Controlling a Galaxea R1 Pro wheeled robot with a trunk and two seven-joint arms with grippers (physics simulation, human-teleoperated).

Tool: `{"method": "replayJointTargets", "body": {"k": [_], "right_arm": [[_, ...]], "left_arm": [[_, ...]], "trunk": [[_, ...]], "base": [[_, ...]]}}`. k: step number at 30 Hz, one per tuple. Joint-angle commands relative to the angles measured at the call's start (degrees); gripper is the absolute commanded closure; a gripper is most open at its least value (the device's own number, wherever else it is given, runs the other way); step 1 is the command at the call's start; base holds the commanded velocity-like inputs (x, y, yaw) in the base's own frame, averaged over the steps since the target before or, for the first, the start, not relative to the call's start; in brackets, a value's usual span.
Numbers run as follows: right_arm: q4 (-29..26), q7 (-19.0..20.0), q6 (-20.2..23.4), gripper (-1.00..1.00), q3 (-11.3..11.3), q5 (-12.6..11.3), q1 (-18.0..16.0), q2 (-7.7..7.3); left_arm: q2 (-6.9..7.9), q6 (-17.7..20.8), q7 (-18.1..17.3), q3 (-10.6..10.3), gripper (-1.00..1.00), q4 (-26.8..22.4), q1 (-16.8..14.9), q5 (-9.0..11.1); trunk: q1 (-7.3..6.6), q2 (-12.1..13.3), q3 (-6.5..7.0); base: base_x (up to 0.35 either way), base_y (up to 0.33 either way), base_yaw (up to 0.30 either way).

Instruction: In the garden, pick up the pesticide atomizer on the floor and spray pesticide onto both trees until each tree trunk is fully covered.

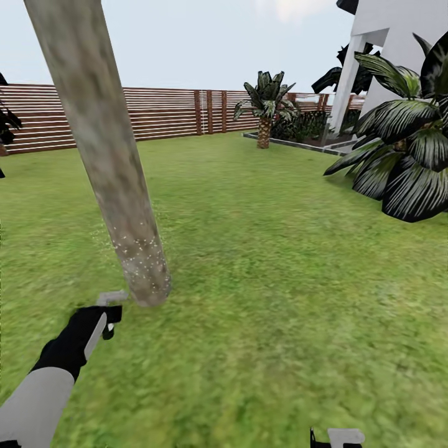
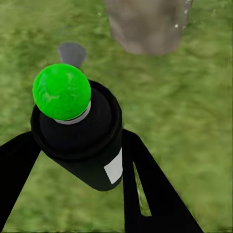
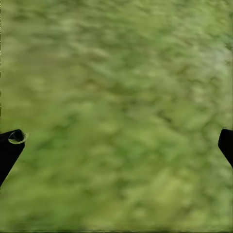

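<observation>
A thick, pale grey-brown mottled tree trunk [image 1: 106,155] leans up from the garden lawn [image 1: 261,261] at the left of the head view. Whitish pesticide specks [image 1: 140,249] dot its lower part. My left gripper [image 1: 106,311] is low beside the foot of the trunk [image 2: 145,24], on its near side. In the left wrist view, the left gripper [image 2: 82,160] is shut on the pesticide atomizer [image 2: 82,145], a black cylinder whose round tip [image 2: 61,91] shows bright green and faces the trunk. My right gripper [image 1: 336,438] sits at the bottom edge, open over bare grass [image 3: 116,116].
A brown slat fence [image 1: 162,112] closes the far side of the lawn. A small palm [image 1: 266,106] stands by a planter bed at the back. A large dark-leaved plant [image 1: 404,162] and a white building [image 1: 398,56] fill the right.
</observation>
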Motion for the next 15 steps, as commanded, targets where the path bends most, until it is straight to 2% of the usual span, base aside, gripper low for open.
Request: {"method": "replayJointTargets", "body": {"k": [1,3,4,6,7,8,10,12,13,15], "right_arm": [[0.0,0.0,0.0,-1.0,0.01,0.0,0.0,0.03],[0.0,0.04,0.0,-1.0,0.01,0.0,0.0,0.04],[-0.04,0.12,0.03,-1.0,0.01,-0.07,0.0,0.24],[-0.24,0.16,0.01,-1.0,0.0,-0.09,0.0,0.54],[-0.46,0.17,0.0,-1.0,-0.04,-0.09,0.0,0.61],[-1.56,0.23,0.0,-1.0,-0.06,-0.07,-0.02,0.64],[-8.41,2.11,0.04,-1.0,0.11,0.92,-0.07,0.79],[-15.14,10.27,0.42,-1.0,1.4,4.08,-0.04,0.89],[-17.03,15.84,1.25,-1.0,1.75,5.09,-0.27,0.86],[-18.98,26.09,4.95,-1.0,2.08,6.07,-2.23,0.84]], "left_arm": [[-0.06,-1.7,-0.22,-0.19,1.0,0.07,1.3,-0.03],[-0.5,-4.72,-0.41,-0.52,1.0,0.71,3.23,0.03],[-0.61,-7.41,-0.97,-1.7,1.0,2.09,4.06,0.04],[-0.35,-12.65,-4.5,-6.77,1.0,4.79,4.55,-0.01],[-0.04,-15.04,-8.03,-10.15,1.0,6.6,4.65,-0.11],[0.56,-16.39,-12.2,-11.94,1.0,8.01,4.69,-0.29],[2.86,-19.98,-24.51,-13.04,1.0,8.87,4.72,-3.13],[4.43,-23.36,-36.9,-12.92,1.0,9.1,4.72,-7.12],[4.96,-24.16,-41.12,-12.97,1.0,9.14,4.72,-8.69],[5.28,-24.82,-47.12,-13.25,1.0,9.17,4.67,-11.79]], "trunk": [[0.0,0.0,0.01],[0.0,0.0,0.01],[0.0,0.0,0.01],[0.0,0.0,0.01],[0.0,0.0,0.01],[0.0,0.0,0.01],[0.0,0.0,0.01],[0.0,0.0,0.01],[0.0,0.0,0.01],[0.0,0.0,0.01]], "base": [[-0.269,0.0,0.0],[-0.312,0.0,0.0],[-0.331,0.0,0.0],[-0.334,0.0,0.0],[-0.336,0.0,0.0],[-0.336,0.0,0.0],[-0.329,0.0,0.0],[-0.147,0.0,0.0],[-0.051,0.0,0.0],[-0.02,0.0,0.0]]}}
